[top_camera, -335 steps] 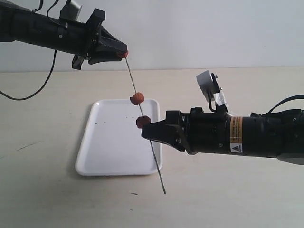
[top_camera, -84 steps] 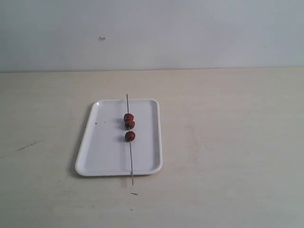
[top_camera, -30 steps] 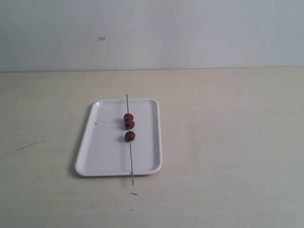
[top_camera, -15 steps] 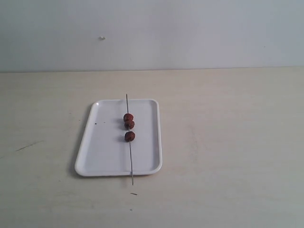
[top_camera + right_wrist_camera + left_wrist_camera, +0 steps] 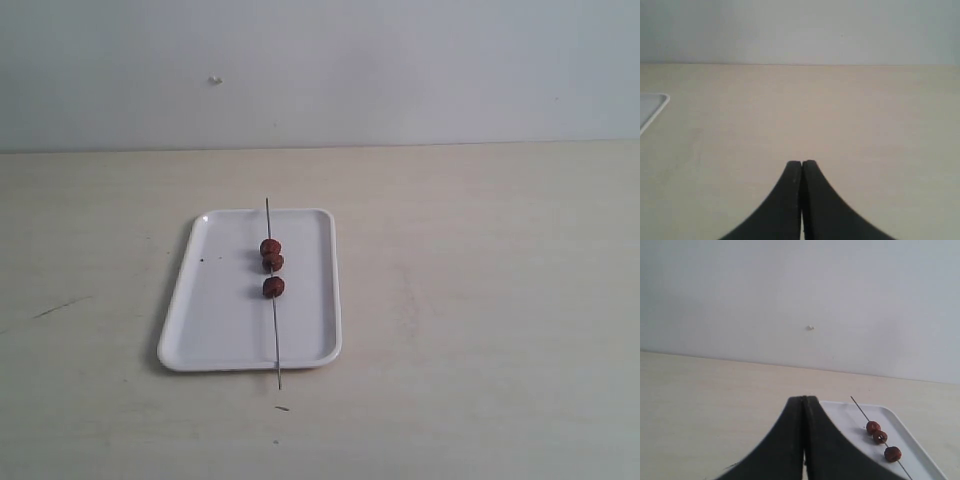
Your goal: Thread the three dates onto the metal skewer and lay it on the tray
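The white tray [image 5: 215,320] lies on the table left of centre. The thin metal skewer [image 5: 275,335] lies lengthwise across the tray, both ends reaching past its rims. Three reddish-brown dates [image 5: 272,263] sit threaded on it, two touching and one a little apart. The left wrist view shows the same dates [image 5: 880,436], skewer [image 5: 859,408] and tray [image 5: 840,412] beyond my left gripper [image 5: 803,399], which is shut and empty, well back from the tray. My right gripper [image 5: 801,163] is shut on nothing over bare table, with a tray corner [image 5: 652,112] off to one side. Neither arm appears in the exterior view.
The pale wooden table [image 5: 480,300] runs back to a plain grey wall [image 5: 400,70]. A small dark speck [image 5: 283,407] lies on the table just past the skewer's near tip, and a faint dark scratch [image 5: 60,307] marks the surface at the left.
Over the last second nothing on the table has moved. Much earlier my right gripper held the skewer above the tray with two dates on it, and my left gripper held the third date at its tip; the skewer now lies on the tray and both arms are withdrawn.
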Robot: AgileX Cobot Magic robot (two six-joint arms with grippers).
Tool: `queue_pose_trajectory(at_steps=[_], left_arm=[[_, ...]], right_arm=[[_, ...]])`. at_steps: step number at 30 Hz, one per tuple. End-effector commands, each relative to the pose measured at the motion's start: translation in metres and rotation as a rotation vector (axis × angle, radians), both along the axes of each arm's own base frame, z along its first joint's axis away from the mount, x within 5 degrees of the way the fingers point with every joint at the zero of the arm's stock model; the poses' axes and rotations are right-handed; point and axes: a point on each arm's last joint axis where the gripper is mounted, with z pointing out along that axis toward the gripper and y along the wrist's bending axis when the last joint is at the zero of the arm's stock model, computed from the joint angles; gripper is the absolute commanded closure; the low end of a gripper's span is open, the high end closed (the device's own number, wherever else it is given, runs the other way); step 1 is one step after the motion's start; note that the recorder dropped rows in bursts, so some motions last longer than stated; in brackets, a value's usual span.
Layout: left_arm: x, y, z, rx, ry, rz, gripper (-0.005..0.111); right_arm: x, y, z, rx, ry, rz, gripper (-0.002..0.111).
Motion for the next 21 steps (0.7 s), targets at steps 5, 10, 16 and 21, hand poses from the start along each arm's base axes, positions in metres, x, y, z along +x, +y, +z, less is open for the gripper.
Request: queue_pose_trajectory(at_steps=[5,10,16,21], left_arm=[[-0.0004,-0.0006,0.0005,-0.003,-0.004,-0.009,0.107],[-0.0004,-0.0006,0.0005,-0.003,-0.004,-0.009,0.107],[-0.0004,-0.0006,0.0005,-0.003,-0.004,-0.009,0.107],[-0.0004,-0.0007,0.0001,0.092,-0.017,-0.010,0.107]], right_arm=[[0.0000,-0.0006,-0.0001,-0.003,-0.013,-0.009,0.108],[0.0000,-0.0006,-0.0001,-0.003,-0.013,-0.009,0.108],[0.0000,-0.0006,-0.0001,-0.003,-0.013,-0.009,0.108],[0.0000,-0.0006,-0.0001,-0.003,-0.013,-0.009,0.108]])
